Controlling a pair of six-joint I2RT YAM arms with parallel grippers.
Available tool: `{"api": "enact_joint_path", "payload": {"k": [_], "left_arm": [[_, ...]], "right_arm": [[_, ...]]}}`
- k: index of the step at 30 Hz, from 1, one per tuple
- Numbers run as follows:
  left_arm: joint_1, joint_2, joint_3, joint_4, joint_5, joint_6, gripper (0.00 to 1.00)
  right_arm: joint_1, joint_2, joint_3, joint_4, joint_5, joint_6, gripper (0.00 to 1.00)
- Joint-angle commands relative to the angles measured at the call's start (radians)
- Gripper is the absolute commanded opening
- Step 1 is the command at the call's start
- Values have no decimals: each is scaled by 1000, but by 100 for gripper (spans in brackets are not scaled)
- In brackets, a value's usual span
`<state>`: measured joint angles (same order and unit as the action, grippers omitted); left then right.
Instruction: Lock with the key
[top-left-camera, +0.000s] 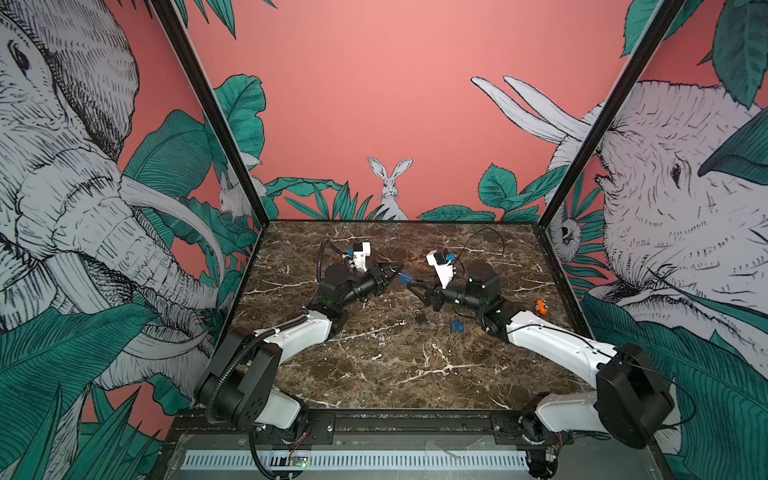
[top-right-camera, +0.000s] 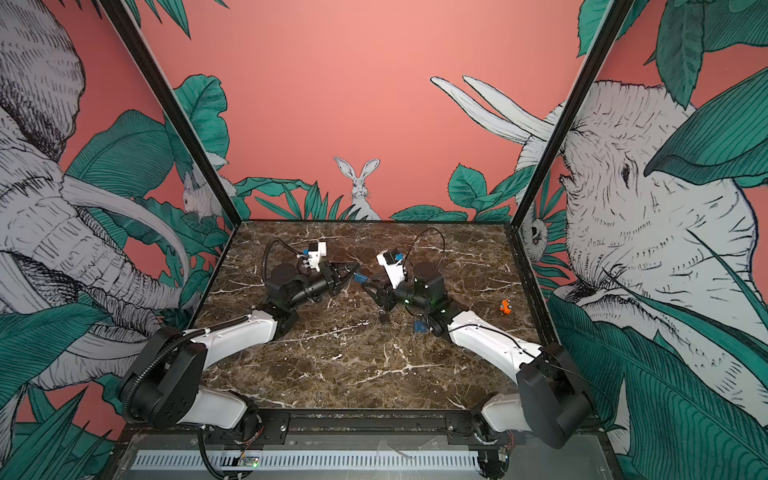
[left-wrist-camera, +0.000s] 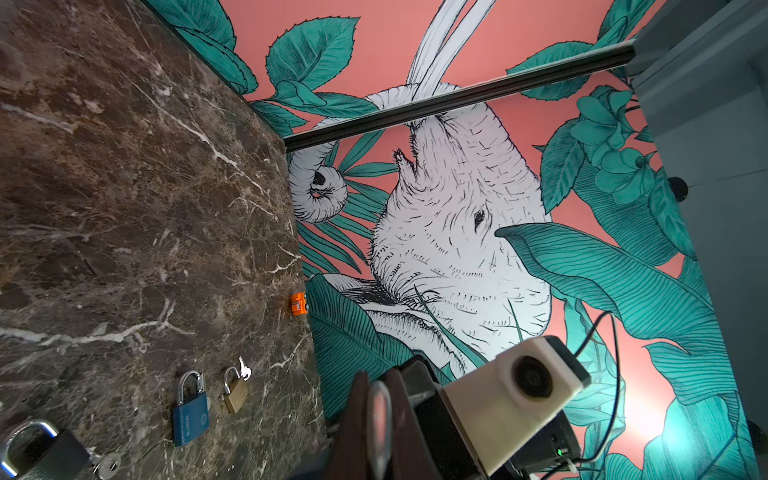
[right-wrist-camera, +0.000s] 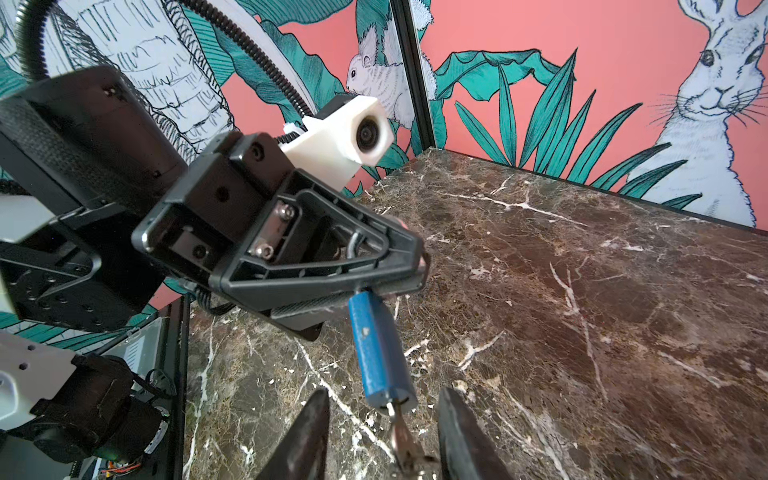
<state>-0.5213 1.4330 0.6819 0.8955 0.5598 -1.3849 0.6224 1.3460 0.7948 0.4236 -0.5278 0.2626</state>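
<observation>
left claw (right-wrist-camera: 409, 253) clamped on shackle of blue padlock (right-wrist-camera: 380, 353), held above bench (right-wrist-camera: 582, 291) | key (right-wrist-camera: 401, 432) in its keyhole, between parted jaws of right claw (right-wrist-camera: 384, 440) | on bench: black padlock (left-wrist-camera: 45, 453), second blue padlock (left-wrist-camera: 191, 415), brass padlock (left-wrist-camera: 235, 395), orange toy car (left-wrist-camera: 299, 302) by side wall

The raised blue metal padlock (right-wrist-camera: 380, 353) has its shackle buried inside the black left gripper (right-wrist-camera: 415, 266). At that padlock's keyhole end, the blurred silver key (right-wrist-camera: 401, 436) is cut off by the right wrist view's edge. So are the dark fingers (right-wrist-camera: 305, 440) of the right gripper (right-wrist-camera: 384, 399) flanking it.
</observation>
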Motion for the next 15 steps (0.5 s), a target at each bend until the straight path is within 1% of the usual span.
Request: {"api": "enact_joint_path", "payload": {"k": [1,9,12,15], "left_arm": [[-5,-54,-5,83,14,-24,0],[-11,-52,5,77,22,-23,0],[-11,-48,9,78,25,-23,0],[-11,-47,11,77,28,-22,0]], "right_arm": [[-2,2,9,74,-7,31,40],[-2,36,35,84,-31,54,35],[-3,44,35,89,-28,62,28],[-3,48,35,100,-29,72,27]]}}
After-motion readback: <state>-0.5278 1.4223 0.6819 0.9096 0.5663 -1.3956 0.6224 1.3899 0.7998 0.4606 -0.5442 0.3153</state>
